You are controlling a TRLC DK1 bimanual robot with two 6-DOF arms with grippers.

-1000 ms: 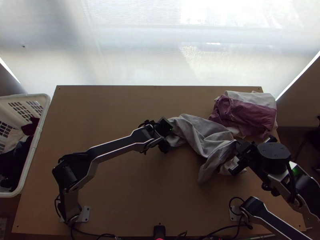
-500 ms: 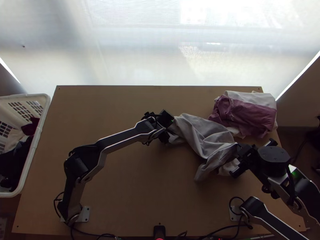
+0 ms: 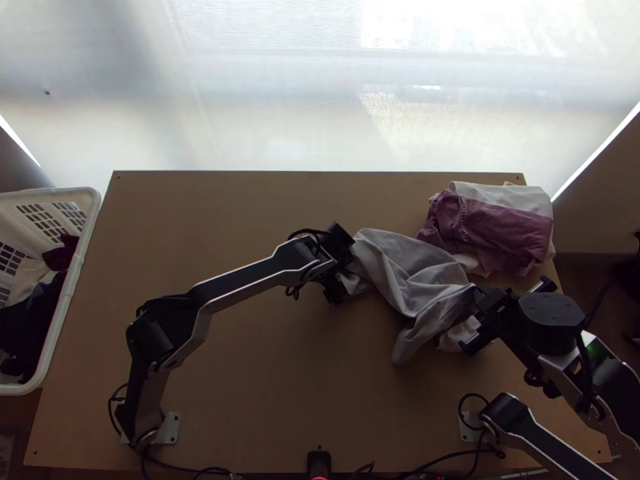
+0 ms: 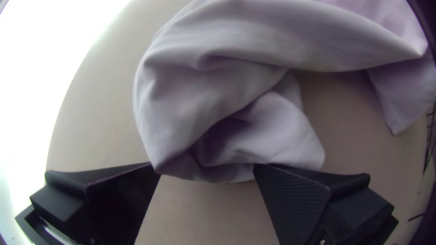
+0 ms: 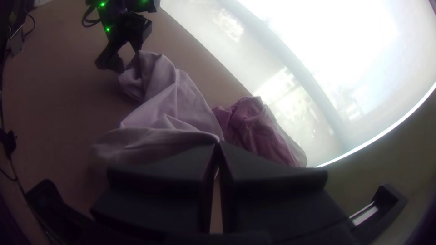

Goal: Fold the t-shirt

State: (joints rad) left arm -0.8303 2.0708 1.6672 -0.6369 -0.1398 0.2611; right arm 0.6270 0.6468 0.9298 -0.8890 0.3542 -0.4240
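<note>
At the far right corner of the surface (image 3: 240,400) lies a pile: a mauve garment (image 3: 508,236), loosely folded, and white cloth (image 3: 492,193) (some peeks out beneath the mauve). Beside the surface's left edge stands a white basket (image 3: 90,214) holding dark clothes (image 3: 32,324), a deep red piece (image 3: 61,254) and pale cloth (image 3: 29,280). Beyond the surface's far edge is a bright window (image 3: 280,104).

Your t-shirt (image 3: 412,272) | pale grey-lilac | bunched, creased in long loose folds | on your bench (image 3: 264,384), right of its middle | part pinched in your right hand (image 3: 478,301)
</note>
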